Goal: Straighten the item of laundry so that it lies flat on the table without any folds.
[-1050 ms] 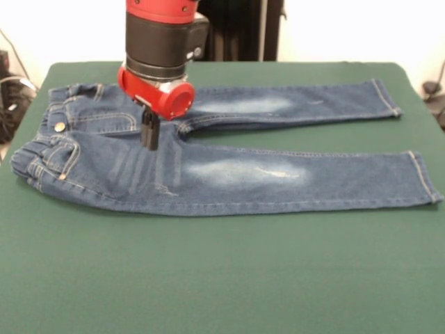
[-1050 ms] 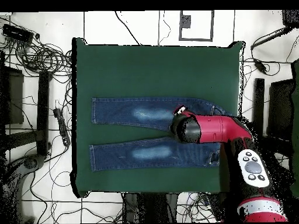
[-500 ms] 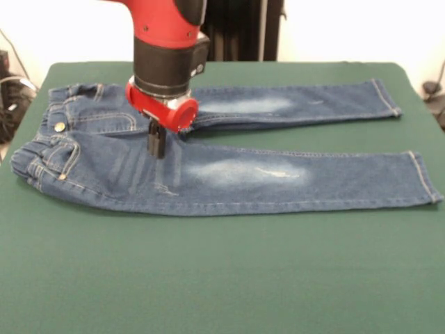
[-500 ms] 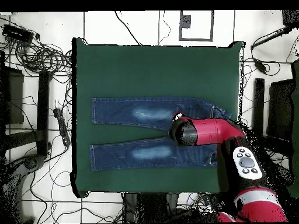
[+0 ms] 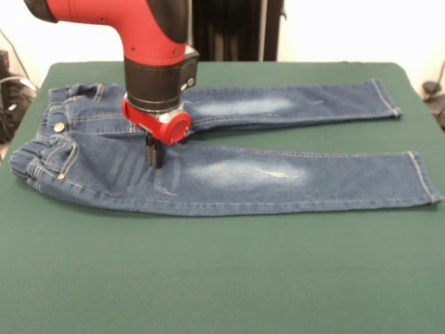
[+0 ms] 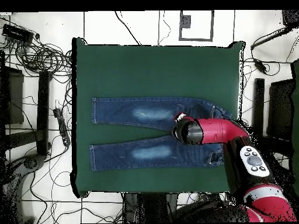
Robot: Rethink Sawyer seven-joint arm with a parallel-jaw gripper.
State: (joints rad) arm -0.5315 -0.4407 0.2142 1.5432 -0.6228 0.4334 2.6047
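Observation:
The item of laundry, small blue jeans [image 5: 243, 174], lies spread on the green table [image 5: 222, 278], with the waistband at the left and both legs stretched out to the right, slightly apart. Faded whitish patches mark both thighs. My gripper [image 5: 153, 153] hangs from the red wrist over the crotch area. Its black fingers are shut together with nothing between them, and their tips are at or just above the denim. In the overhead view the jeans [image 6: 134, 114] point their legs left on the table [image 6: 157, 64]. There the red arm [image 6: 213, 129] covers the gripper.
Green cloth extends in front of the jeans to the near edge in the front view. Tangled cables [image 6: 35, 52] and dark stands [image 6: 42, 111] lie on the floor around the table in the overhead view.
The gripper has come down closer to the jeans and shifted slightly toward the near leg. The arm's upper link has swung left in the front view. The jeans have not moved.

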